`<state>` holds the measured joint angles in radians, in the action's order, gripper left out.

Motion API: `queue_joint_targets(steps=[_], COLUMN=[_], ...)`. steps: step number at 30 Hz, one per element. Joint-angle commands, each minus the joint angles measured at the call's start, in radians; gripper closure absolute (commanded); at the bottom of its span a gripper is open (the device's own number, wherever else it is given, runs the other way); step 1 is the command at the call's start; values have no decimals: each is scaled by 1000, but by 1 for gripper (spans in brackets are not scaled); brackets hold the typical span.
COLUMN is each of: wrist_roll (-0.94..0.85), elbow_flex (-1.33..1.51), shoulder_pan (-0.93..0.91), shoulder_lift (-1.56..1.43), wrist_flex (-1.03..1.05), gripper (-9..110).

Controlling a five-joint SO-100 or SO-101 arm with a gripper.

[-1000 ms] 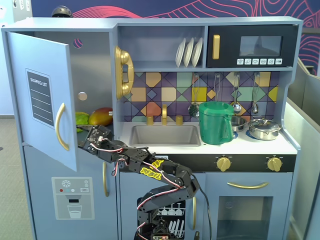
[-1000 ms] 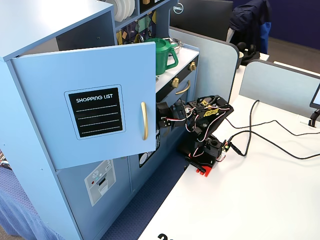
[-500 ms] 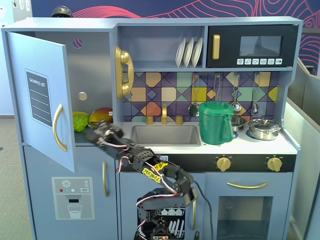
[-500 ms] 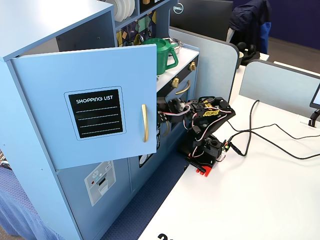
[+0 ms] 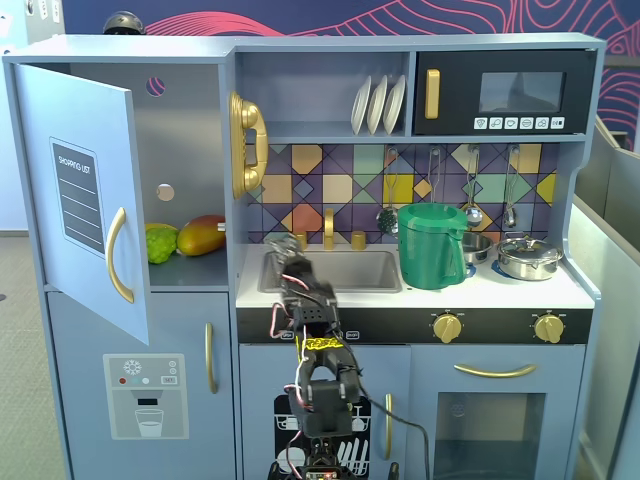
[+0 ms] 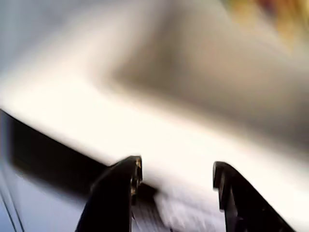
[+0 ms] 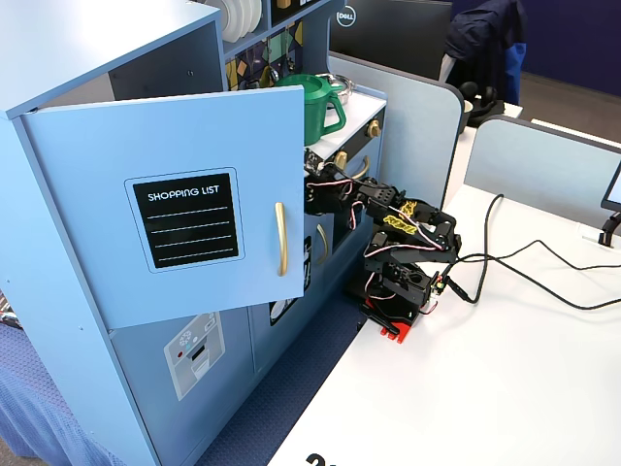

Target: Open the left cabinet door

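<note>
Left cabinet door [image 5: 85, 195] stands swung well out from its cabinet, hinged at the left edge in a fixed view; chalkboard panel and gold handle [image 5: 117, 254] face outward, same in the other fixed view [image 7: 184, 209]. Nothing touches the door. Inside the open compartment, on its shelf: a green fruit [image 5: 158, 242] and a mango [image 5: 201, 234], side by side. Right of that, arm sits in front of the sink [image 5: 335, 270], gripper [image 5: 287, 247] raised near the sink's left rim, well apart from the handle. Wrist view is blurred; fingers [image 6: 118, 191] spread apart, nothing between them, pale worktop edge beyond. Judgement: opening step looks done, arm in the withdrawal phase. Next move calls only for folding clear to rest without brushing the worktop or door.
</note>
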<state>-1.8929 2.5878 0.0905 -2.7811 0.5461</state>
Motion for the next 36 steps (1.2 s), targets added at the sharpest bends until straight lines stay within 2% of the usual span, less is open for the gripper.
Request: queue_joint_targets(steps=[1, 8, 17, 27, 32, 36], wrist_roll=[49, 155, 313, 287, 327, 278], elbow_flex=[81, 285, 407, 407, 407, 408], shoulder_pan=[-133, -219, -216, -216, -201, -152], shoulder_lift=[-6, -69, -161, -388, -397, -397], wrist_flex=[132, 310, 537, 966, 985, 974], gripper=[90, 90, 90, 92, 93, 93])
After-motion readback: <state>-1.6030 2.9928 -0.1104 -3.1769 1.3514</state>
